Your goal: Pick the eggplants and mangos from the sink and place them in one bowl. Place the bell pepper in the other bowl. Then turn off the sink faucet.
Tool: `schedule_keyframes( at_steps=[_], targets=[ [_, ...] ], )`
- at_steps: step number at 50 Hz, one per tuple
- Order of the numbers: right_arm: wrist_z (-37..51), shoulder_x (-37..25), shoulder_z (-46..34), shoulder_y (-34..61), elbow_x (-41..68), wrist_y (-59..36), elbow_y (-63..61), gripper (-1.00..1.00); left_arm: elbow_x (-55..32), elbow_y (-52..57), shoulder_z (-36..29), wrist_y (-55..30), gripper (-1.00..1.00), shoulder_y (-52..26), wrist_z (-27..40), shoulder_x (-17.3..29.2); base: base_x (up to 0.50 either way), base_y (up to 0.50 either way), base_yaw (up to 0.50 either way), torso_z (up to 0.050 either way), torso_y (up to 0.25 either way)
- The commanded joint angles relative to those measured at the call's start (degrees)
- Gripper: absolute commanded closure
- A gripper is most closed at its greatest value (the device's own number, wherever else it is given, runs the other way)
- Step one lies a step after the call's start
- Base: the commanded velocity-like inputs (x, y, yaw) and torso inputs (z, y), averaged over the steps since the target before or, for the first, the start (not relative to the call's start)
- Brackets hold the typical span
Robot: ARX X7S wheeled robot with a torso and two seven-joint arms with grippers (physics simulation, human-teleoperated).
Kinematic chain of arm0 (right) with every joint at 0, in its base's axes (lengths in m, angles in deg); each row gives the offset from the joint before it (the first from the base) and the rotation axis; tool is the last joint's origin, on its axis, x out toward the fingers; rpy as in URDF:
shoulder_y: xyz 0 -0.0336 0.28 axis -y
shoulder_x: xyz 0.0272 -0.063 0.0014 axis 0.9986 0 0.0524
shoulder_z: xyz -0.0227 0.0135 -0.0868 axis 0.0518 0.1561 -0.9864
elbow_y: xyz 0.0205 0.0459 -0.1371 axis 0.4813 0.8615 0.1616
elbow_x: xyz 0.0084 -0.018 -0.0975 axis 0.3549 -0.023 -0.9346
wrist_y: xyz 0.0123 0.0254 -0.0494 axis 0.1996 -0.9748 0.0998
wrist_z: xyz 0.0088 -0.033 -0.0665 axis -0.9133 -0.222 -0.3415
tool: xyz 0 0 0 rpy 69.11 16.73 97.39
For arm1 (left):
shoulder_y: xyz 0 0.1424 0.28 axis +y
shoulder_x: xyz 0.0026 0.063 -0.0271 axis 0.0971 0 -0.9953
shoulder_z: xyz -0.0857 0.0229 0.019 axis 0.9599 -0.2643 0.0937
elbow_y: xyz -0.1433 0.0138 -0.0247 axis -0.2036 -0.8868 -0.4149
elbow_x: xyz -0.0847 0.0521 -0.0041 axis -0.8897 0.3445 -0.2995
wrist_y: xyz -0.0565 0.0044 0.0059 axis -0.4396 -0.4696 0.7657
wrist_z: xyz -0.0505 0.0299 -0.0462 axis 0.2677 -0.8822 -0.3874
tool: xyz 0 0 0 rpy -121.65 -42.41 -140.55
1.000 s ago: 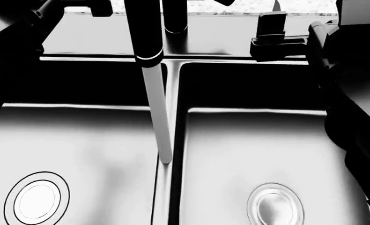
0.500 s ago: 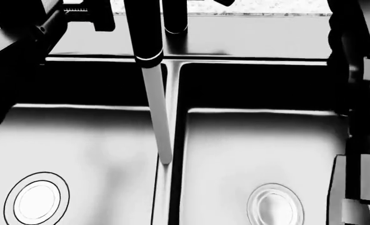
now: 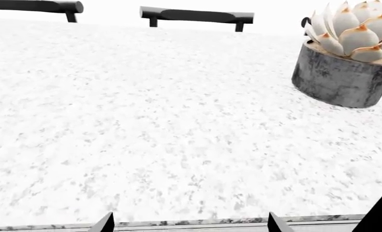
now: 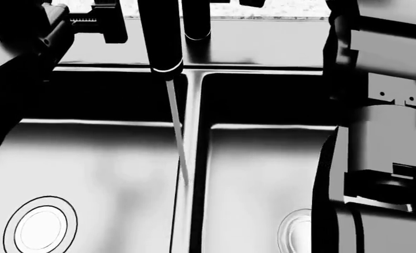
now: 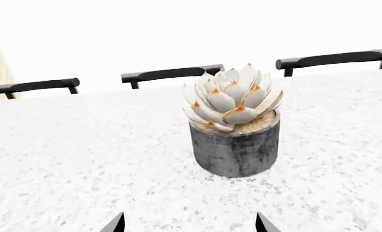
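The black double-basin sink (image 4: 88,158) fills the head view, and both basins hold only their round silver drains (image 4: 41,227). The eggplants, mangos, bell pepper and bowls are out of view. The tall black sink faucet (image 4: 160,37) stands at the back over the centre divider, and a thin stream of water (image 4: 178,137) falls from it. My left gripper (image 3: 191,223) is open over a speckled white counter (image 3: 146,121), its tips wide apart with nothing between them. My right gripper (image 5: 189,223) is also open and empty.
A potted succulent (image 5: 235,145) stands on the counter ahead of the right gripper and off to one side (image 3: 343,77) in the left wrist view. Black chair backs (image 3: 198,15) line the counter's far edge. My right arm (image 4: 384,132) covers the right basin's right side; my left arm (image 4: 25,63) is back left.
The water stream has narrowed from a thick column to a thin thread. My right arm has swung in over the right basin's right side, and the left arm has shifted slightly.
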Motion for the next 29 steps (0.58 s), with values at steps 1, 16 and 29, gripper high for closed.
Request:
schedule_keyframes(
  at_steps=[1,16,29],
  targets=[
    [-3.58,3.53,-0.64,-1.79,-0.25,-0.01,6.08,-1.00,0.03,0.06,0.20,-0.60,-1.00,-0.01,0.13,-0.19,0.01,0.00,0.00,0.000,-0.010],
    [-4.99,4.84,-0.50,-2.53,-0.90,0.42,6.09,-1.00,-0.13,-0.08,0.21,-0.44,-1.00,0.39,0.09,0.10,0.00,0.00,0.00,0.000,-0.001],
    [-1.01,0.06,0.31,-3.27,-0.97,2.08,6.04,-1.00,-0.43,1.09,-0.04,-0.51,-1.00,1.32,0.22,-0.16,0.00,0.00,0.00,0.000,-0.002]
  ],
)
